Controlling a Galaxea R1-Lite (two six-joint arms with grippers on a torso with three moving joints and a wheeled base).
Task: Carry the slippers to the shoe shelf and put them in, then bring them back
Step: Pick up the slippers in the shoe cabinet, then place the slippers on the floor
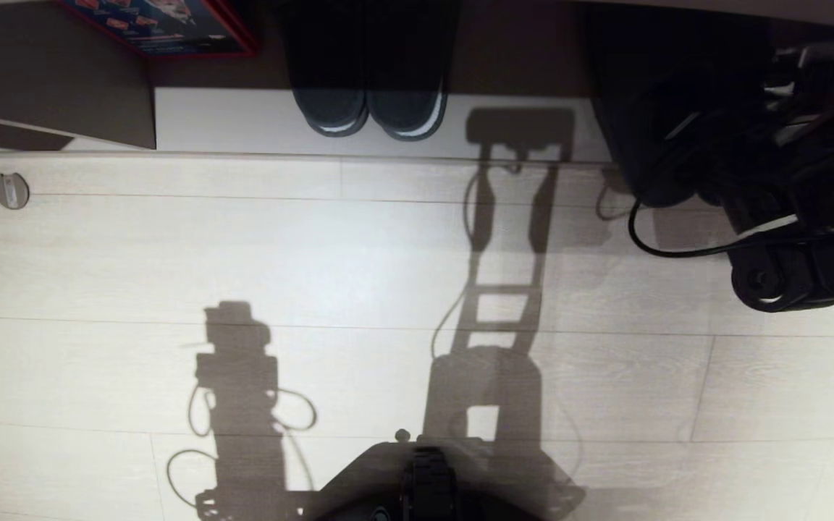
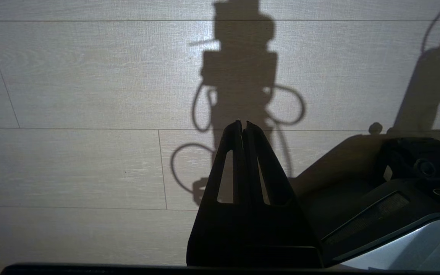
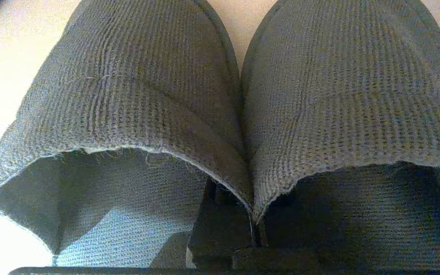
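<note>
Left gripper point(image 2: 243, 125) parked over the pale plank floor point(image 2: 71, 76), fingers pressed together, nothing between them. Ahead of it and to its right, a dark pair with pale sole rims point(image 1: 370, 108) resting on the pale base board of the shoe shelf point(image 1: 229, 119). Farther right, right gripper point(image 3: 256, 233) clamped on the slippers point(image 3: 147, 95), pinching the adjoining inner edges of both toe bands, one slipper to either side of the fingers, toes pointing away from the wrist.
</note>
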